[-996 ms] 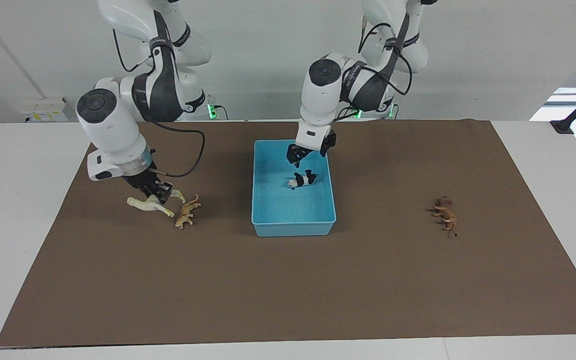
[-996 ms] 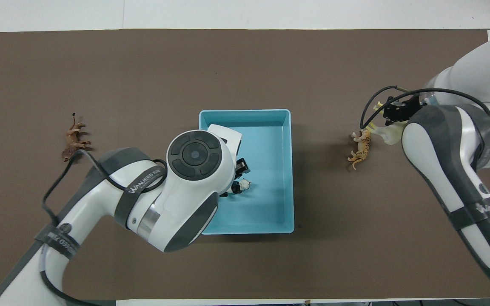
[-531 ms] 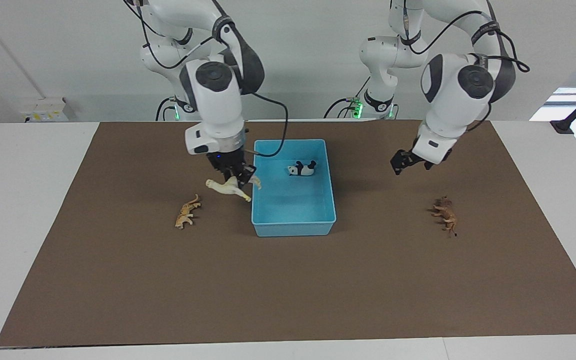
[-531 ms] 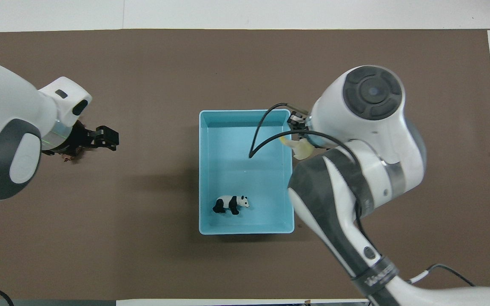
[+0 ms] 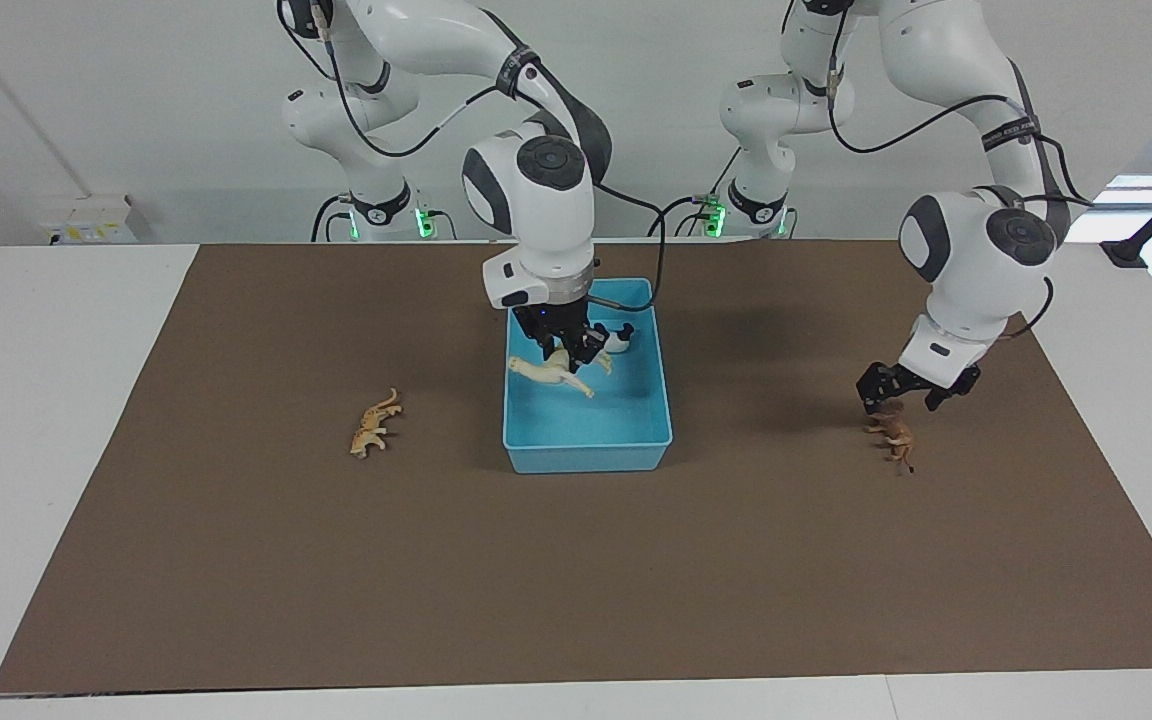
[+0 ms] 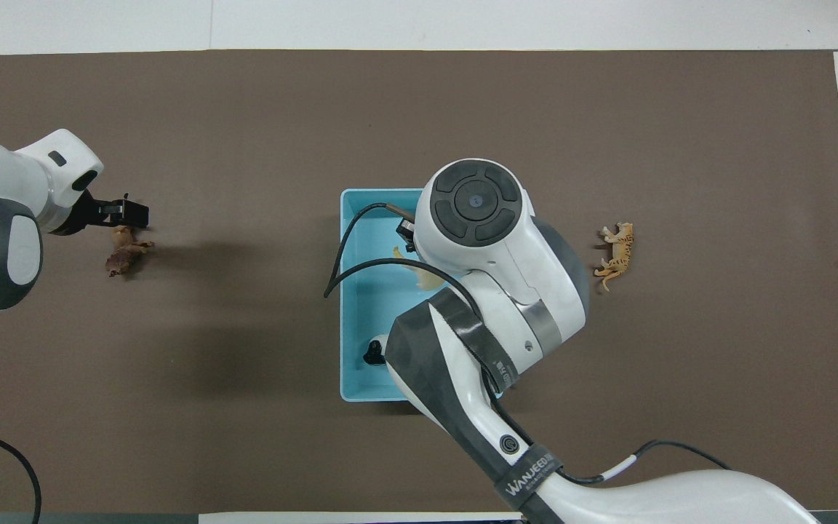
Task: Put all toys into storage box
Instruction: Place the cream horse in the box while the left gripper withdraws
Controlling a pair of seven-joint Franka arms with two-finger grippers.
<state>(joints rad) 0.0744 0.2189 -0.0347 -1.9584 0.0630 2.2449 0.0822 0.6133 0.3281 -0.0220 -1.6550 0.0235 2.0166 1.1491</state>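
Facing view: the right hand (image 5: 568, 349) is clamped on the cream-white figurine (image 5: 548, 374), held over the storage box (image 5: 586, 445); the panda (image 5: 619, 338) lies in the box beneath it. The left hand (image 5: 901, 388), fingers apart, hangs just above the lion (image 5: 891, 430).

Overhead view: the spotted cat (image 6: 617, 255) lies on the bench, well apart from both hands. The figurines are judged light, stiff and slick; the torso is the best hold.

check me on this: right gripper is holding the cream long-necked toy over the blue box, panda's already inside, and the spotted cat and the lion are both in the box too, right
Not quite: the spotted cat and the lion lie on the brown mat, outside the storage box, as the facing view shows. The rest holds: the right gripper holds the cream long-necked toy over the box, and the panda is inside.
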